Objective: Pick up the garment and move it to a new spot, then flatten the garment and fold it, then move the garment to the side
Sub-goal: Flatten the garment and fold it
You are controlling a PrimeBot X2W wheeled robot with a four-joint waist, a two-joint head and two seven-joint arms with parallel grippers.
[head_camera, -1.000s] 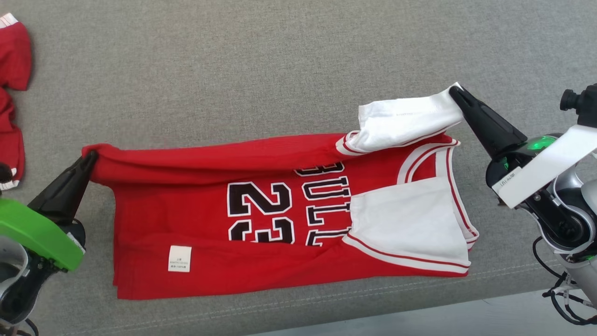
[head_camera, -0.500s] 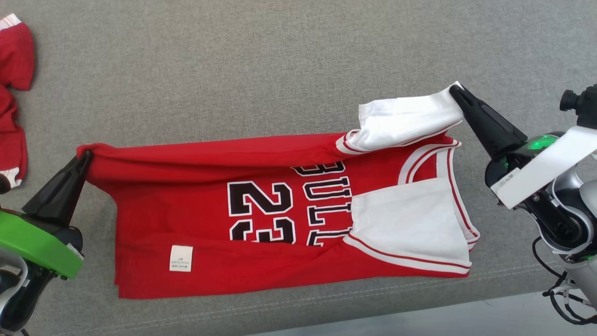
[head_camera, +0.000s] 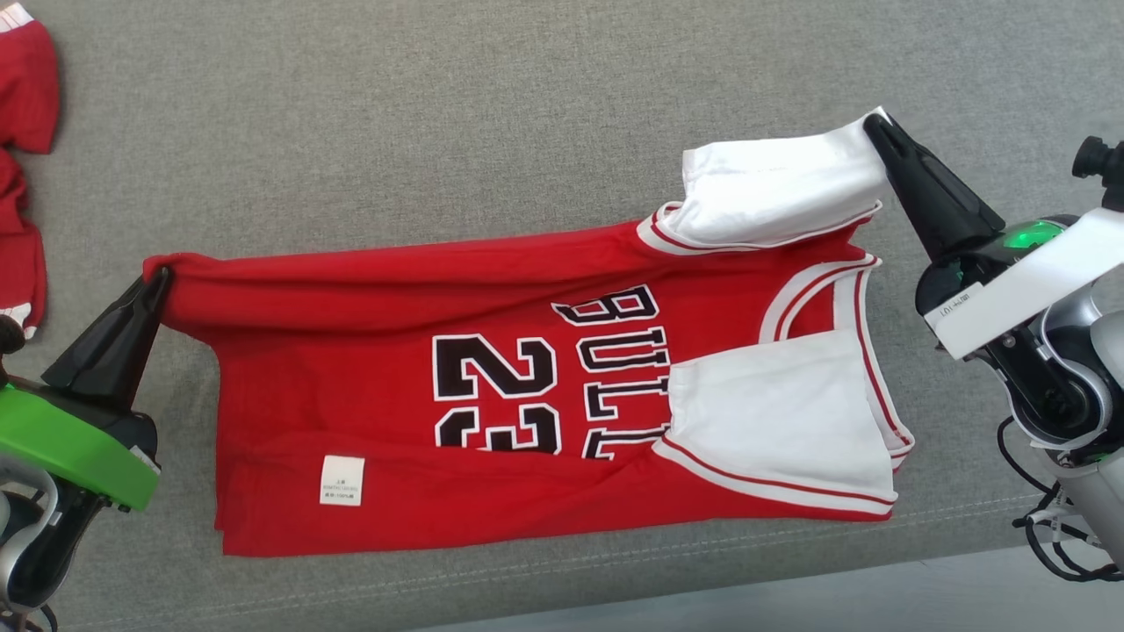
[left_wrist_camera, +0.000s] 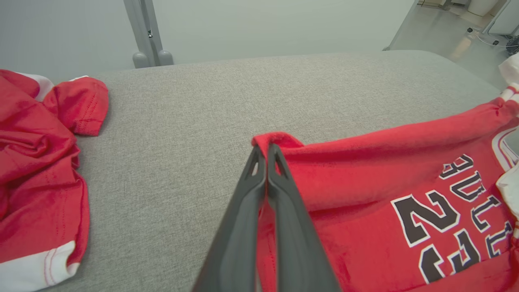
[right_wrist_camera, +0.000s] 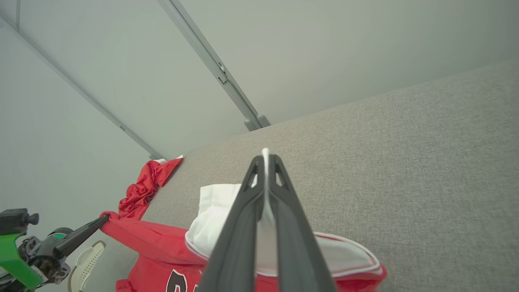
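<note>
Spanning left-right (collar rightward), the garment (head_camera: 369, 386) is clamped by left tool (head_camera: 161, 277) and right tool (head_camera: 873, 122).

The left claw (head_camera: 161, 279) reaches in from the lower left, its dark fingers pressed together on the garment (head_camera: 351, 377). The right claw (head_camera: 874, 123) slants in from the right, likewise pinched tight on it.

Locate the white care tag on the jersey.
Head view: the white tag sits on the jersey's lower-left area, near its bottom edge, left of and below the black 23.
</note>
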